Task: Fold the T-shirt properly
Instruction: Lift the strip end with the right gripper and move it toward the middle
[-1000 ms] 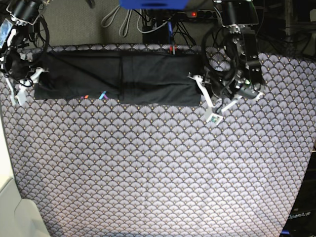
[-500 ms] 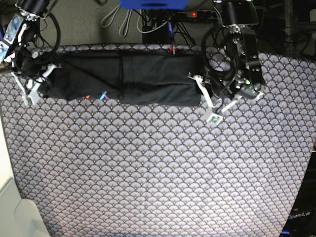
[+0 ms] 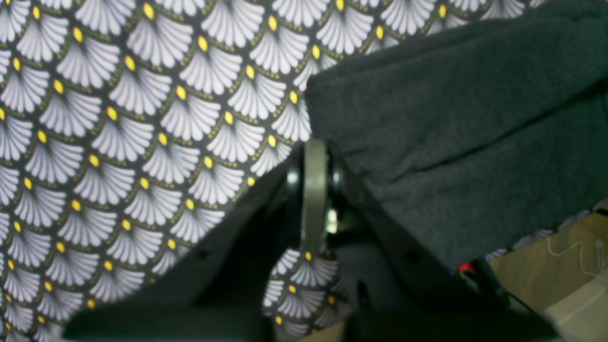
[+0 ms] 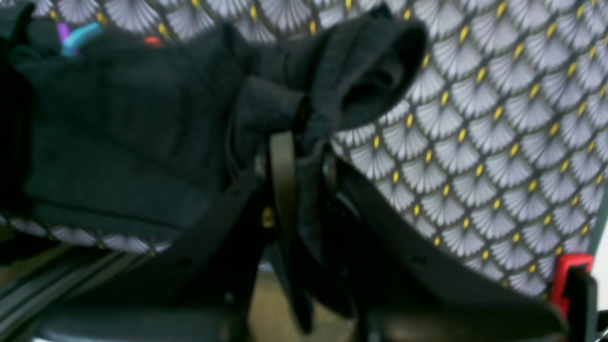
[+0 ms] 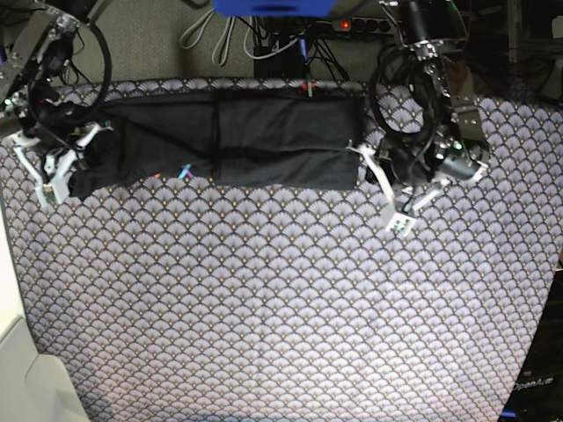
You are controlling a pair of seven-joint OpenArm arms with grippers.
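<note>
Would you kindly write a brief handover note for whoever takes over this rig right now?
Right pincer: shut on the T-shirt, gripping a bunched end.
Left pincer: shut, beside the shirt's other end, holding no cloth that I can see.
The shirt lies as a long folded strip along the far edge of the patterned table.
Done: lengthwise folds.
Left: fold the strip end over end, then release.

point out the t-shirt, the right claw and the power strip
T-shirt [image 5: 264,141], base view, middle of the folded dark cloth.
Right claw [image 4: 304,142], right wrist view, between its tips, pinching bunched cloth.
Power strip [image 5: 356,25], base view, near its red switch.
</note>
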